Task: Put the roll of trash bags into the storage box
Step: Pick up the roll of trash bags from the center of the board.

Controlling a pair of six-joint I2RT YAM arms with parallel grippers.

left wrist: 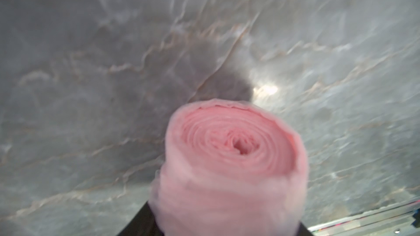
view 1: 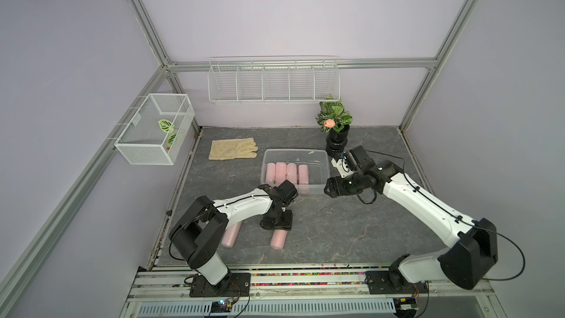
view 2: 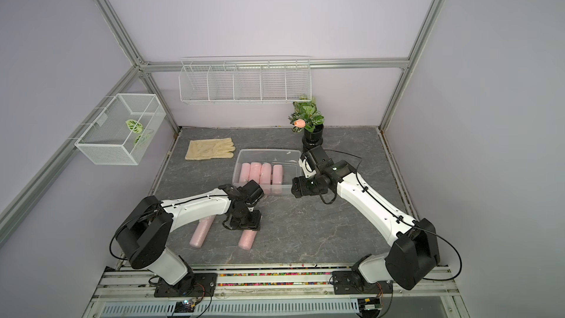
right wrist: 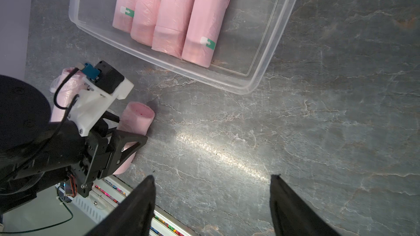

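In both top views we see the left gripper (view 1: 276, 224) (view 2: 244, 224) pointing down at the grey table (view 1: 336, 234). The roll of trash bags (view 1: 278, 239) (view 2: 247, 240) lies flat beneath it, one end sticking out past the fingers toward the table's front edge. From up here the gripper body hides the fingers themselves. A second roll (view 1: 229, 237) (view 2: 200, 234) lies beside the left fingers, apart from them and partly under the left arm. The storage box (view 1: 318, 168) (view 2: 290, 166) sits well beyond the left fingers, with four rolls (view 1: 287, 172) side by side inside. The right gripper (view 1: 326, 191) (view 2: 294, 191) hangs just beside the box's near corner, outside it.

In the left wrist view the roll of trash bags (left wrist: 234, 155) fills the space between the fingers (left wrist: 138, 223), its coiled end facing us. They press its sides, so we read a firm hold. We cannot tell whether it touches the table.

In the right wrist view the right gripper (right wrist: 213, 176) has its fingers spread wide, with only bare table between them. Ahead of the fingertips stands the storage box (right wrist: 256, 30) with the four rolls (right wrist: 172, 12). Off to the side, the left gripper (right wrist: 127, 137) clasps the roll of trash bags (right wrist: 138, 119), outside the box. The second roll (right wrist: 59, 113) lies just behind it.
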